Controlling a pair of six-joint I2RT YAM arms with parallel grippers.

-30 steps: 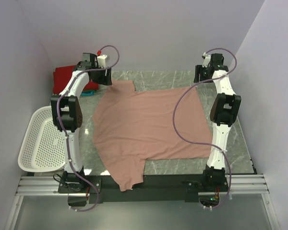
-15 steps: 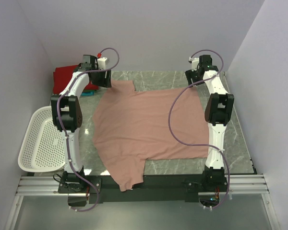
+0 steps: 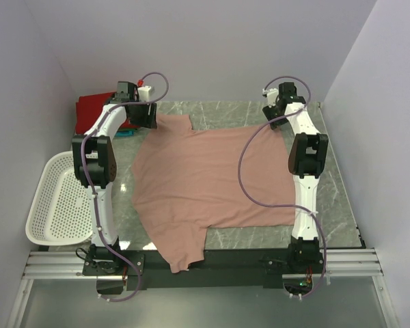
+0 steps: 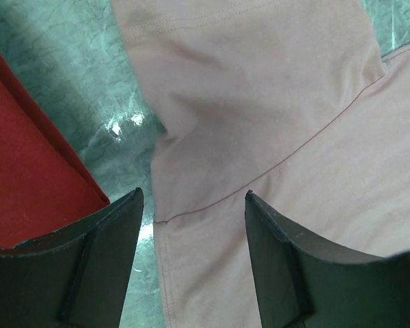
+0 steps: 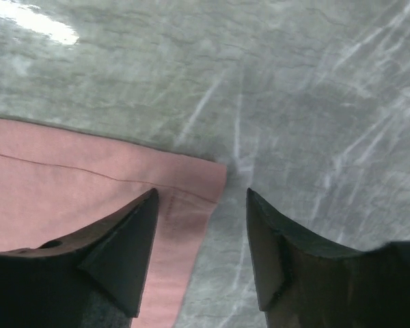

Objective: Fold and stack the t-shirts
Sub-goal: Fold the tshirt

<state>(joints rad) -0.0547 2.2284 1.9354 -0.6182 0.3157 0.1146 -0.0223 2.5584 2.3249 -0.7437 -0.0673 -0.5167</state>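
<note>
A large dusty-pink t-shirt point(image 3: 212, 181) lies spread flat across the grey marble table point(image 3: 342, 205). My left gripper point(image 3: 145, 115) hovers open over its far left shoulder, at the outer end of the sleeve seam point(image 4: 260, 178); the cloth runs under the gap but nothing is pinched. My right gripper point(image 3: 277, 109) hangs open over the shirt's far right corner point(image 5: 208, 179), one finger above the hem, the other above bare table. A folded red t-shirt point(image 3: 99, 111) point(image 4: 27, 178) lies at the far left, with a teal cloth edge point(image 3: 125, 134) under it.
A white perforated plastic basket point(image 3: 58, 201) sits on the table's left side. Purple cables loop from both arms, the right one crossing over the shirt point(image 3: 249, 174). Walls close in on the left, right and back.
My right arm has edged left and down, with its gripper over the shirt's far right corner. My left gripper has come down slightly toward the shirt. The shirt has not moved.
</note>
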